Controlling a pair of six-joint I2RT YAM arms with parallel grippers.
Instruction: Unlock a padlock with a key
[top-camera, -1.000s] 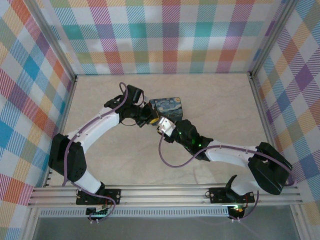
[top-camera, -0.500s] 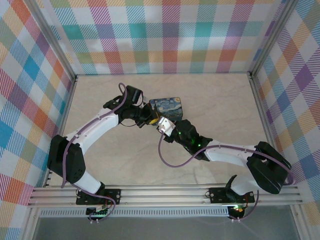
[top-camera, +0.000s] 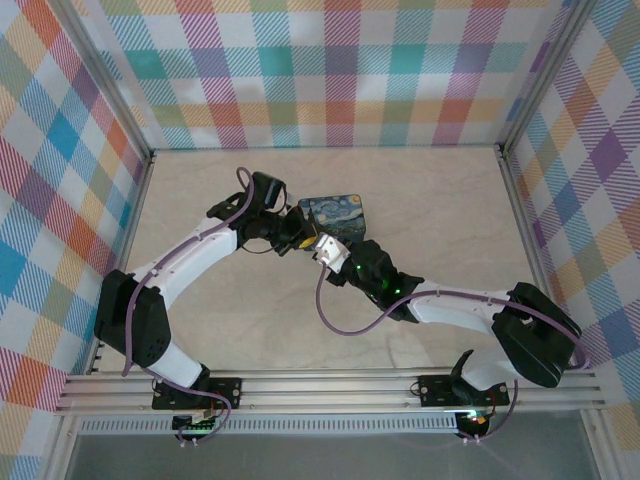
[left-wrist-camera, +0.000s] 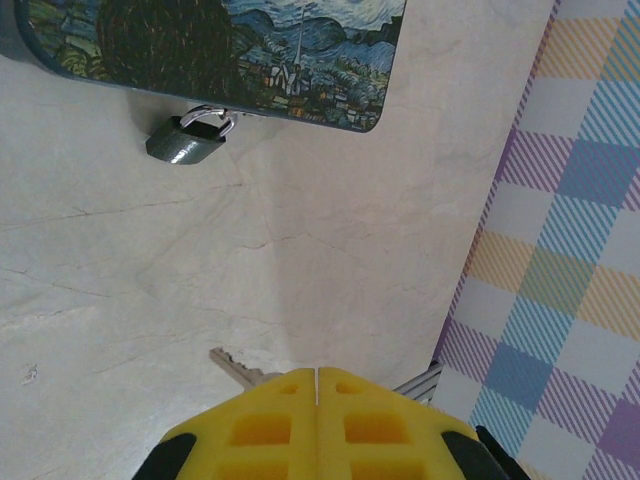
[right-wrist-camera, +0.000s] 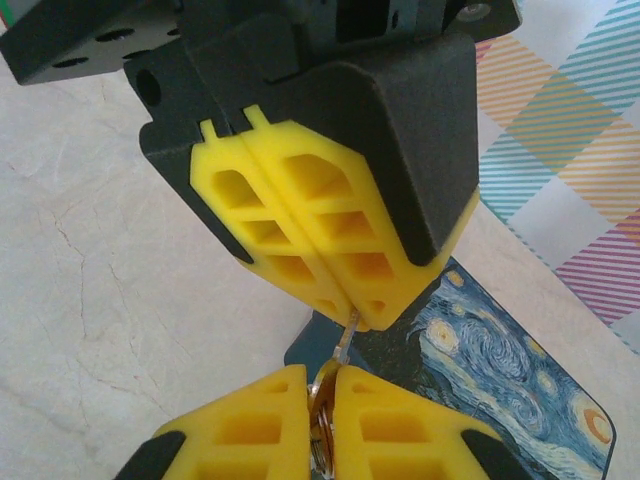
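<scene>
**A:** Just beside the box (right-wrist-camera: 500, 340), the pincers meet tip to tip. The left pincer (right-wrist-camera: 358, 318) is clenched on one end of the key (right-wrist-camera: 347, 342), and the right pincer (right-wrist-camera: 325, 385) is closing on the other.

**B:** And the padlock (left-wrist-camera: 188, 140)?

**A:** It's on the table (left-wrist-camera: 150, 270) against the box's edge, apart from the key.

**B:** Then I'd free one pincer only when the other's hold looks square. A tilted key would likely miss the keyhole.

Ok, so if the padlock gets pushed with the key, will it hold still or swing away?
Probably swing: the padlock is hooked by its thin shackle to the box, with nothing bracing its body. It looks small and rigid, so it is likely light enough to pivot or skid on the smooth table.
</scene>
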